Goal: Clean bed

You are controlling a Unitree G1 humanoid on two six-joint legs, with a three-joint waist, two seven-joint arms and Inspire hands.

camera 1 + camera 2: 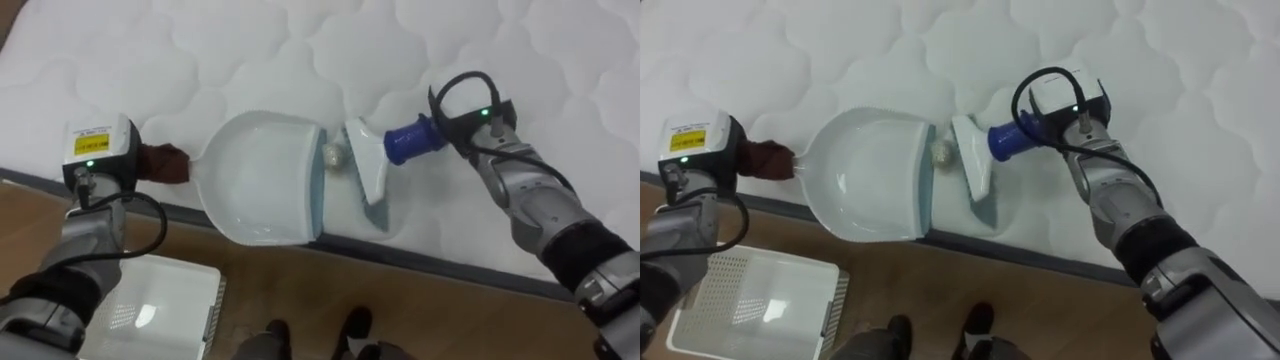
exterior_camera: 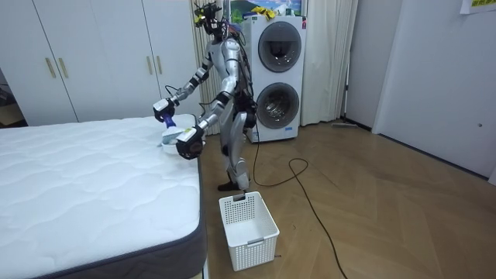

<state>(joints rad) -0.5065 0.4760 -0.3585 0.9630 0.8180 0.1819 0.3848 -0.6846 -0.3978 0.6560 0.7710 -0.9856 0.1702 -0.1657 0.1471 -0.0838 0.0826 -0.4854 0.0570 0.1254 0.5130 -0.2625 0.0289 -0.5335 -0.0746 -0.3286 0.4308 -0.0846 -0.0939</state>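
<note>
Litter, one small pale ball (image 1: 333, 155), lies on the bed (image 1: 250, 50) between the dustpan (image 1: 260, 180) lip and the brush (image 1: 368, 165), whose blue handle my right hand (image 1: 465, 128) grips. My left hand (image 1: 100, 150) grips the dustpan's dark handle.

White plastic dustpan (image 1: 260, 180), pale blue lip, dark red handle: flat on the white quilted mattress (image 1: 250, 50) at its near edge, mouth facing the brush. White hand brush (image 1: 368, 170), blue handle: head down on the mattress beside the lip. Small white crumpled ball (image 1: 333, 156): between lip and brush head.
</note>
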